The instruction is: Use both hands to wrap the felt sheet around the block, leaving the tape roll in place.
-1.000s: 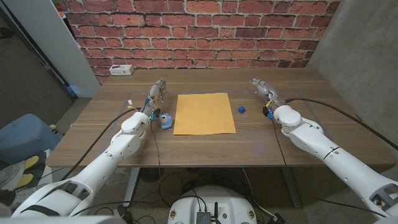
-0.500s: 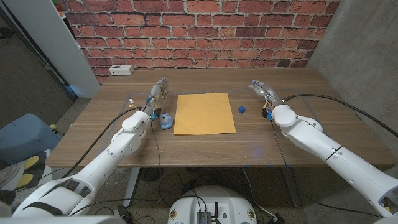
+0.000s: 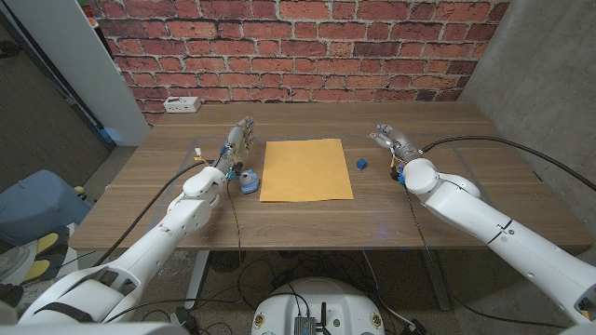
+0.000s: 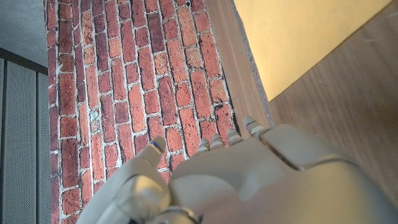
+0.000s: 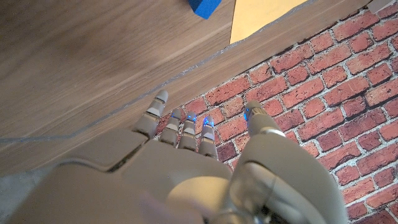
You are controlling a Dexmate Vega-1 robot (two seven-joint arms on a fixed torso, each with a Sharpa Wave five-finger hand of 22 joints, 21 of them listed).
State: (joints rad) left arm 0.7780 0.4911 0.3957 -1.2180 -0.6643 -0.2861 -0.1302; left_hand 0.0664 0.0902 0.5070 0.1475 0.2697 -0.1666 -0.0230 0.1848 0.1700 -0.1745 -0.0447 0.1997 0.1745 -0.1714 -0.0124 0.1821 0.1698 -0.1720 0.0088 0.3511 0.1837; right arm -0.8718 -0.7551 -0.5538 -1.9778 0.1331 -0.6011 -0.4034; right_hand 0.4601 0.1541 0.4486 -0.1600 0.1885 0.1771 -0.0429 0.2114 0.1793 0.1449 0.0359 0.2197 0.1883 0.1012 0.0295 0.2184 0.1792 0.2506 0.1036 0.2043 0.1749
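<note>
Right hand (image 3: 389, 140) hovers empty, fingers apart, just beside small blue block (image 3: 361, 164) lying off flat orange felt sheet (image 3: 306, 169); left hand (image 3: 238, 138) empty near blue tape roll (image 3: 248, 180), risks bumping it.

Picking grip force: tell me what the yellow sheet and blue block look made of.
Yellow sheet: probably felt or similar soft fabric; matte, no glare, lying flat. Blue block: likely foam or plastic; solid colour, crisp edges, too small to tell.
</note>
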